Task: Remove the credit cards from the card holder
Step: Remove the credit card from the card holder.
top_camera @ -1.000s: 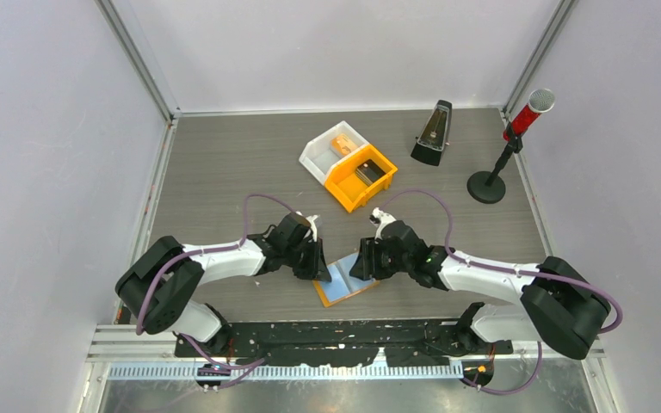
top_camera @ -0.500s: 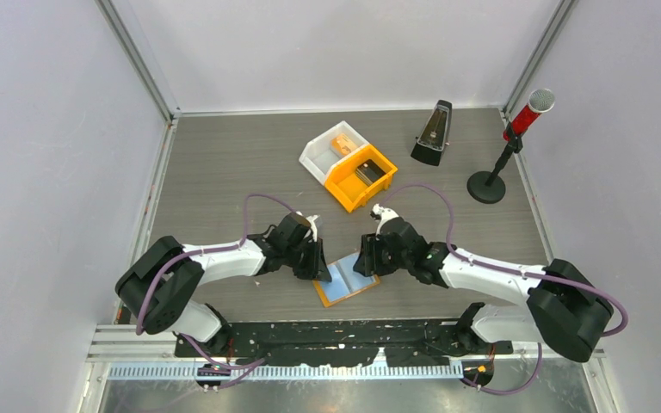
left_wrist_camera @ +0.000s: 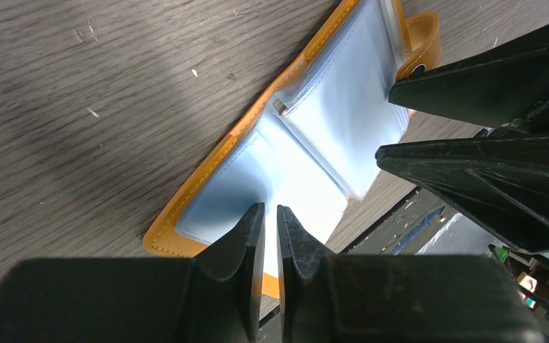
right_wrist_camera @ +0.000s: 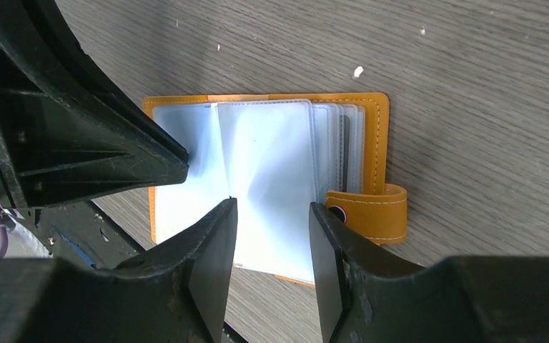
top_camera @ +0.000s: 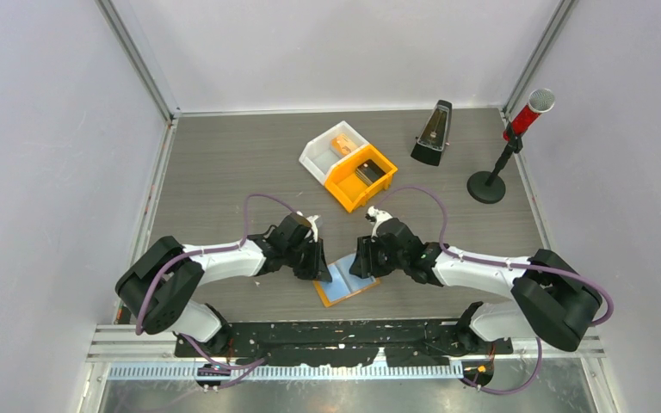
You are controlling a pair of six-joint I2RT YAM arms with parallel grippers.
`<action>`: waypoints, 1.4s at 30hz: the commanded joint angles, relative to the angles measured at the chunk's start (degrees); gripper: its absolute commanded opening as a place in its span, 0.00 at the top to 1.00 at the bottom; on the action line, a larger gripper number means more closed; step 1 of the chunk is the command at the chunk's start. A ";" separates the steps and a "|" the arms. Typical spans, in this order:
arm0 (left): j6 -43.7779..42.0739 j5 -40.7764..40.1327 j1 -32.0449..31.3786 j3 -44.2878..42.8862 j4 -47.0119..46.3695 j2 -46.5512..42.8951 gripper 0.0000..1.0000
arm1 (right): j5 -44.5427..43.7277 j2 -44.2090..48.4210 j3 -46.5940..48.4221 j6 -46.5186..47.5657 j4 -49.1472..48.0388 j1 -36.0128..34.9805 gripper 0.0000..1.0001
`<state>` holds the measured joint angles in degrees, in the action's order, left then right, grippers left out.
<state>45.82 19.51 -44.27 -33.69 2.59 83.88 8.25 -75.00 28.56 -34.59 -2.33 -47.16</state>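
The left gripper (left_wrist_camera: 270, 209) has its fingers drawn almost together, with only a thin slit between them. Its tips sit on the pale blue page at the left end of the card holder (left_wrist_camera: 314, 128). Whether they pinch a sheet I cannot tell. The right gripper (right_wrist_camera: 271, 207) stands moderately apart, one finger on either side of a raised clear sleeve (right_wrist_camera: 264, 143), and clamps nothing.

In the top view the card holder (top_camera: 344, 288) lies open and flat on the table (top_camera: 224, 172), between the two grippers and close to the near edge. Its long axis runs roughly left to right, with the right end tilted a little toward the far side. The right end carries the small orange tab (right_wrist_camera: 368, 211) with its snap, which juts off the end just beside the right finger. The stacked sleeves fan toward that end, and a dark strip (right_wrist_camera: 344, 153) shows among them. It may be a card, but I cannot be sure.

Farther back, two bins touch side by side. The white bin (top_camera: 317, 160) holds an orange block (top_camera: 342, 144). The orange bin (top_camera: 344, 194) holds a dark flat card (top_camera: 367, 173). To their right stand a metronome (top_camera: 431, 133) and a red microphone (top_camera: 529, 109) on a round-based stand.
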 commanded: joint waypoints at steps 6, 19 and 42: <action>-1.63 -1.75 -0.72 -0.54 1.52 0.44 0.85 | 6.46 1.94 0.04 -1.11 -4.83 -0.31 0.51; -1.78 -2.28 -0.94 -0.36 2.17 -0.48 0.85 | -3.11 8.23 1.67 3.06 5.78 -0.39 0.51; -1.70 -2.46 -1.26 -0.75 2.23 -0.23 0.85 | 0.08 2.15 0.04 2.04 0.61 -1.09 0.50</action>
<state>45.80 18.83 -44.80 -33.80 2.61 83.74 6.52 -72.90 28.40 -32.80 2.39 -47.70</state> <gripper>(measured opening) 0.152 0.501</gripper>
